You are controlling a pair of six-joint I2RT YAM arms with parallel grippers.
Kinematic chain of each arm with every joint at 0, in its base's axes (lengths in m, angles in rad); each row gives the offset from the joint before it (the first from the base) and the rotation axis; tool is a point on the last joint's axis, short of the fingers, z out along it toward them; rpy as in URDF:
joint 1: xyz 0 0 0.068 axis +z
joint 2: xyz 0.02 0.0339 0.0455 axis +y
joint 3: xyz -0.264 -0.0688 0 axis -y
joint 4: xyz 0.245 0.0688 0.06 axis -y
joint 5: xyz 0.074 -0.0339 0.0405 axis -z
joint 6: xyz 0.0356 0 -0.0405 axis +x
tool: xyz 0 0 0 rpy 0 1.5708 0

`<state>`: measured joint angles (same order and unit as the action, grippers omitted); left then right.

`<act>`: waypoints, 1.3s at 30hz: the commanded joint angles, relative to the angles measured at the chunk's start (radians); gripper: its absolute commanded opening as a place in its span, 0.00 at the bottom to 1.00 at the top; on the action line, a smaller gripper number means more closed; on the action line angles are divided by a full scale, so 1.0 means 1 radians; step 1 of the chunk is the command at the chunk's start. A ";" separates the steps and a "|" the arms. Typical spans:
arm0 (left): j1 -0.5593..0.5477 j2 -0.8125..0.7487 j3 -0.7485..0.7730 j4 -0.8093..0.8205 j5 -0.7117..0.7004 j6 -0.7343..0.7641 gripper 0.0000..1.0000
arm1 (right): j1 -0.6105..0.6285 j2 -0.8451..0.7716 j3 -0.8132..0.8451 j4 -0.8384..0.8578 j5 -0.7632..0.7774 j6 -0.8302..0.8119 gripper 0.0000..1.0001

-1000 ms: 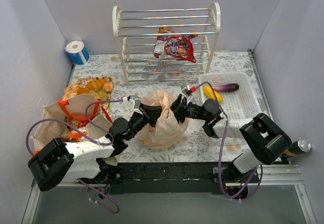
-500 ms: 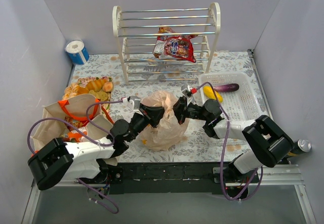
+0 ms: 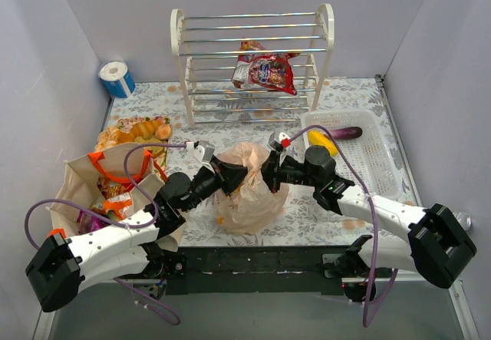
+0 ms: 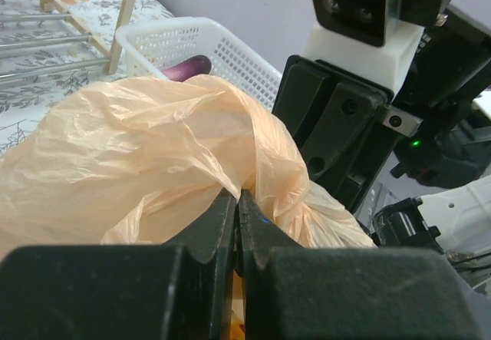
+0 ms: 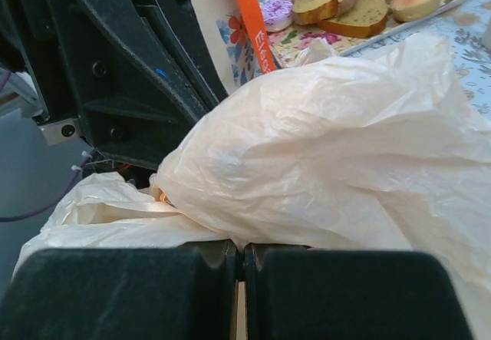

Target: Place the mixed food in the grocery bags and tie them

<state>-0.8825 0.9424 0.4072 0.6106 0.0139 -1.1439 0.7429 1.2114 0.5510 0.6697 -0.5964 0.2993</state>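
The peach plastic grocery bag (image 3: 249,194) stands filled at the table's middle. My left gripper (image 3: 230,173) is shut on a fold of film at its top left; the wrist view shows the film (image 4: 130,148) pinched between the tips (image 4: 237,198). Opposite it, my right gripper (image 3: 267,170) is shut on the top right film (image 5: 345,148), its jaws (image 5: 239,246) closed with plastic between them. The beige canvas tote (image 3: 84,190) with orange handles stands at the left, with snack packets (image 3: 115,189) inside. A red snack packet (image 3: 268,71) lies on the rack. A yellow fruit (image 3: 322,142) lies in the basket.
A white lattice basket (image 3: 368,152) at the right holds a purple eggplant (image 3: 343,133). A cream rack (image 3: 253,56) stands at the back. A tray of pastries (image 3: 138,131) lies behind the tote, a paper roll (image 3: 116,79) in the far left corner.
My right gripper has closed on the bag's top film. Both arms have shifted a little, and the two grippers now face each other over the bag's top.
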 commanded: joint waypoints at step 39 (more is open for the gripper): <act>0.188 0.064 0.070 0.023 0.313 -0.031 0.00 | -0.103 -0.127 0.052 -0.326 0.032 -0.157 0.01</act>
<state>-0.6956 0.9958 0.4686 0.5541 0.2657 -1.1698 0.6674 1.0714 0.5682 0.2478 -0.4397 0.0978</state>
